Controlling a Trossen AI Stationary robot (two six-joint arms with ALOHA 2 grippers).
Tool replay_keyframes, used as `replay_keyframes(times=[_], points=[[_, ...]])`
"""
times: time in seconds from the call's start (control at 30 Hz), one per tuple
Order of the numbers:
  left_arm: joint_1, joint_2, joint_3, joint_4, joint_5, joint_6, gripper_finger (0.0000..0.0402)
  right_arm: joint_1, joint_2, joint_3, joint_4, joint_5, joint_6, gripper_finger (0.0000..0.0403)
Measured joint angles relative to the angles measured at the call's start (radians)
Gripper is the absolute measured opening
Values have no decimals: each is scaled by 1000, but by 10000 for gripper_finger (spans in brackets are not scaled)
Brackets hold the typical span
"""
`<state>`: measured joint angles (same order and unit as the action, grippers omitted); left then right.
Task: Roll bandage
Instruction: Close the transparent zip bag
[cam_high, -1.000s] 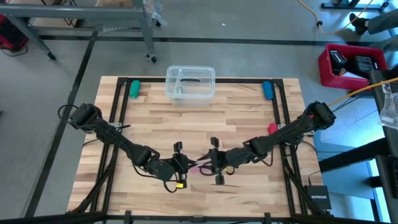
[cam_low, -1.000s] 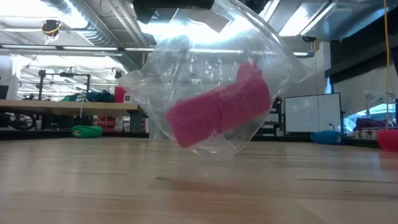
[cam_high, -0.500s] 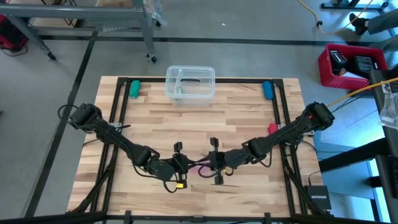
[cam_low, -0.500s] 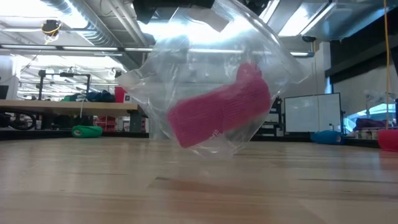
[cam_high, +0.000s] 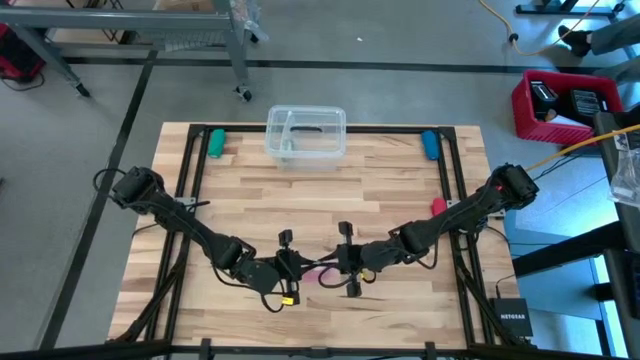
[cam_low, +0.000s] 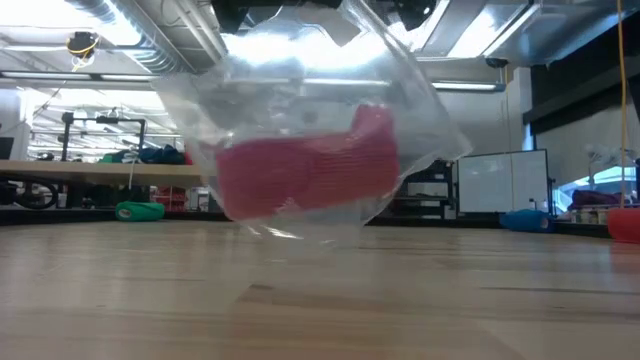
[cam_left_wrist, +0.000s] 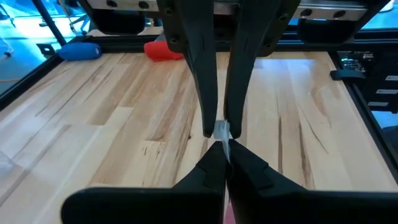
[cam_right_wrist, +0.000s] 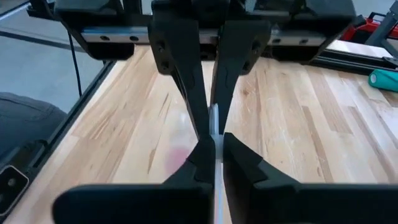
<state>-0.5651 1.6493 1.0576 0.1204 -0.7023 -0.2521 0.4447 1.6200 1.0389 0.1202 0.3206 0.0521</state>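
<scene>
While my left tool (cam_high: 296, 264) and right tool (cam_high: 343, 262) both pinch the clear wrapper (cam_low: 300, 130) holding the pink bandage (cam_low: 310, 172) above the counter (cam_high: 320, 190), I should pull apart gently.

Bandage (cam_low: 305, 175) swung level, seemingly leftward, right pincer (cam_high: 337, 267) closed
</scene>
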Motion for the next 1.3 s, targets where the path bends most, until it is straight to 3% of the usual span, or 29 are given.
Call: replay_keyframes(times=[0.47, 1.07, 1.3], points=[[-6, 0, -1, 22, -32, 28, 0, 0, 1, -3, -84, 0, 27, 3], [-6, -2, 1, 25, -33, 30, 0, 0, -70, 52, -114, -90, 76, 120], [-6, -2, 1, 34, -33, 31, 0, 0, -26, 52, -124, -67, 79, 112]])
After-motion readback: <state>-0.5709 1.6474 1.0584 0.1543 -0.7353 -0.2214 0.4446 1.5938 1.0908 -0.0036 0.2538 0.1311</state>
